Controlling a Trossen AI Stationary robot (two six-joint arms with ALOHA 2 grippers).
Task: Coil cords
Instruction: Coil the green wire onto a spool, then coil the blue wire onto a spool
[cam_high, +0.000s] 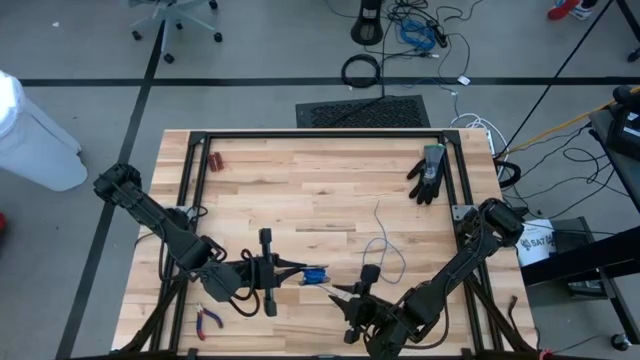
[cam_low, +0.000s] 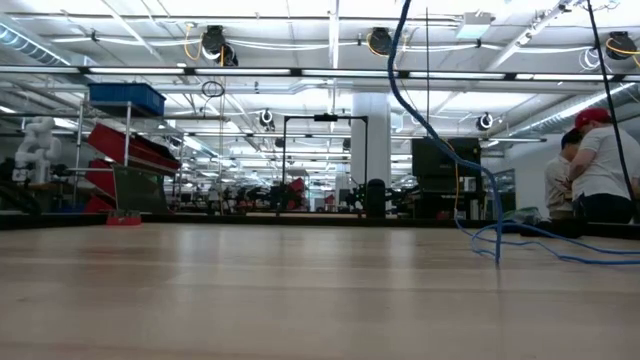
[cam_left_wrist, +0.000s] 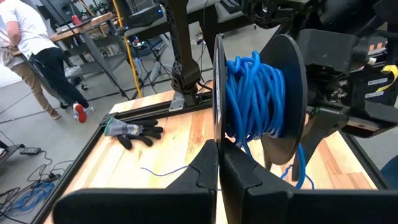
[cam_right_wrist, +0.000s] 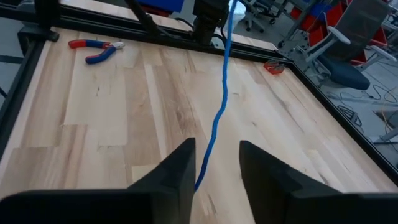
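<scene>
Clenched on the spool (cam_left_wrist: 258, 93) rim near the worktop's front edge, the left gripper's (cam_left_wrist: 219, 163) jaws could slip, while the right gripper's (cam_right_wrist: 216, 163) released jaws might lose the blue cord (cam_right_wrist: 219, 112).

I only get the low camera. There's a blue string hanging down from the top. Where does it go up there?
Observer: It passes between the open fingers of the right gripper; the cord sits in the gap, not pinched.
Operator: What's the other arm doing?
Observer: The left gripper is shut on the rim of a black reel wound with blue cord.
Operator: Anything else on the table?
Observer: A black glove lies at the far right, and red-handled pliers lie near the left arm.
</scene>
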